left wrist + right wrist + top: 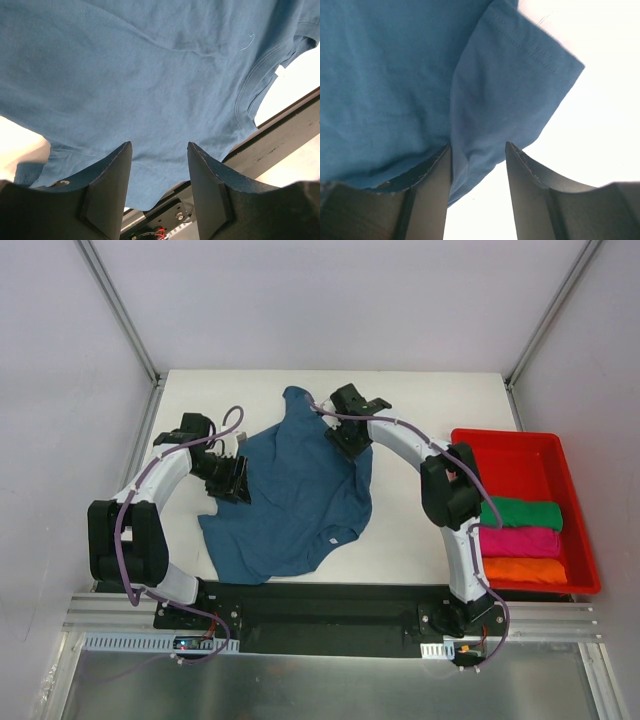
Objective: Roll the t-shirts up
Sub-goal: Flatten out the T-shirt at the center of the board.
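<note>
A dark teal-blue t-shirt (pixel 290 490) lies spread and rumpled on the white table, its collar with a small white label (pixel 331 538) toward the near edge. My left gripper (pixel 232 480) is raised above the shirt's left edge. In the left wrist view its jaws (pixel 159 145) stand open over the cloth (pixel 150 75), pinching nothing. My right gripper (pixel 350 440) is at the shirt's far right part. There the jaws (pixel 478 145) are open, and a sleeve fold (pixel 515 95) hangs into the gap beside the left finger. Green (pixel 520 514), magenta (pixel 522 540) and orange (pixel 520 569) rolled t-shirts lie close together.
A red plastic tray (pixel 510 445) at the table's right holds the three rolled shirts in its near half. The black mounting rail (pixel 320 595) runs along the near edge just below the shirt's collar. Frame posts stand at the back corners.
</note>
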